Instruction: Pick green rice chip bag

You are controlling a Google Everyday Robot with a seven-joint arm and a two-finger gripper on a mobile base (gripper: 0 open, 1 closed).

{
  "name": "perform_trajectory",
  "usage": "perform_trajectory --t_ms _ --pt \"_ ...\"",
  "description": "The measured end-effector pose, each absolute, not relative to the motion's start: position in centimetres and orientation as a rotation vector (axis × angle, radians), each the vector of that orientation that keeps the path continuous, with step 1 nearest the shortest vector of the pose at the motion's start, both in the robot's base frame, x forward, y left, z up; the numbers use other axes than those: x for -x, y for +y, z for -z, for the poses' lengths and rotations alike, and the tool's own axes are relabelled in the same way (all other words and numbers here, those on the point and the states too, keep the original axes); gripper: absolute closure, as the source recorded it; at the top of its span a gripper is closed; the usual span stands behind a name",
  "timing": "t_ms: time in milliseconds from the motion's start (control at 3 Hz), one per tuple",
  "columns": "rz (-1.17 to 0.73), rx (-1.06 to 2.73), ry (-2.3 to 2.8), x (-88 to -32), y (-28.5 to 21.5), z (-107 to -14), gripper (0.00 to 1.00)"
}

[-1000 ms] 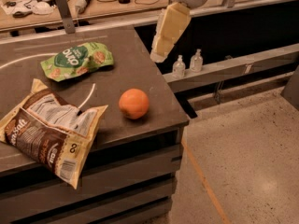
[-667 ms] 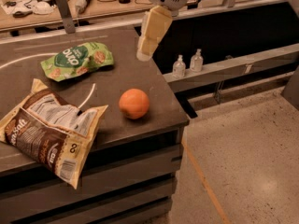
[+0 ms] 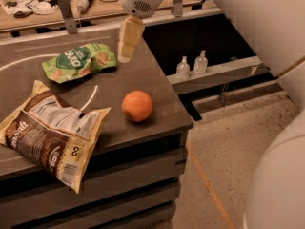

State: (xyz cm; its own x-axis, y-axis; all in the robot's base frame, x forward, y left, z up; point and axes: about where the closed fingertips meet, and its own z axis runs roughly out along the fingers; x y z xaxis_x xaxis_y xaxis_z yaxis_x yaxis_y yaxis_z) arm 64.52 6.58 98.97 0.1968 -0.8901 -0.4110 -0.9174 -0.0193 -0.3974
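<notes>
Beyond the orange [image 3: 137, 106] and off to its left, the green rice chip bag [image 3: 78, 62] lies flat on the dark tabletop [image 3: 159, 87]. Straight behind the orange, the hand [image 3: 125, 55] hangs above the tabletop, just beside the bag's right edge and not touching it. Whether it is open or closed cannot be told. Left of the orange and nearer, a brown-and-white chip bag [image 3: 52, 135] overhangs the front edge.

Gripper [image 3: 125, 56] slid left (nearer the green bag [image 3: 78, 62]).
</notes>
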Motion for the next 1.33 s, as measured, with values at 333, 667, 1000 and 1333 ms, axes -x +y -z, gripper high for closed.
perform_trajectory --t_ms 333,667,1000,1333 --pt "0.014 1.885 1.677 -67.8 8.6 -97.1 0.00" --pt "0.039 1.846 1.672 -70.8 9.5 -95.0 0.00" --pt "-0.010 1.830 1.652 -73.1 12.0 -92.1 0.00" --pt "-0.066 1.805 1.656 -74.2 13.6 -90.0 0.00"
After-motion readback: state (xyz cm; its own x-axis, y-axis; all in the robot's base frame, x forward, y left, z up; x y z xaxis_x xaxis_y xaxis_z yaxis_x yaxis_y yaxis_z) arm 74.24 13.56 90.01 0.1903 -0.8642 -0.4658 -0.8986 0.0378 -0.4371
